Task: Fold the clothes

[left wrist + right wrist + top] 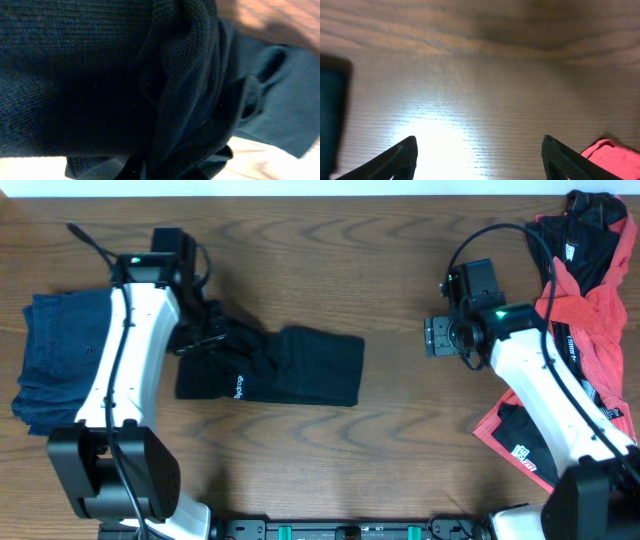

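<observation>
- Your left gripper [203, 335] is clamped shut on the black pants [290, 370], with fabric bunched between its jaws.
- Your right gripper [477, 165] hangs spread wide, with only the wooden table [485, 75] between its jaws.
- The coral-red pieces [609, 154] lie just outside one of its fingers.

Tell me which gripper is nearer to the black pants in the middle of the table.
Left. The left gripper is shut on the black pants at their left end; the right gripper hangs open over the table to their right, not touching them.

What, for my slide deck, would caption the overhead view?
Left gripper shut on the black pants; right gripper open over the table.
</observation>
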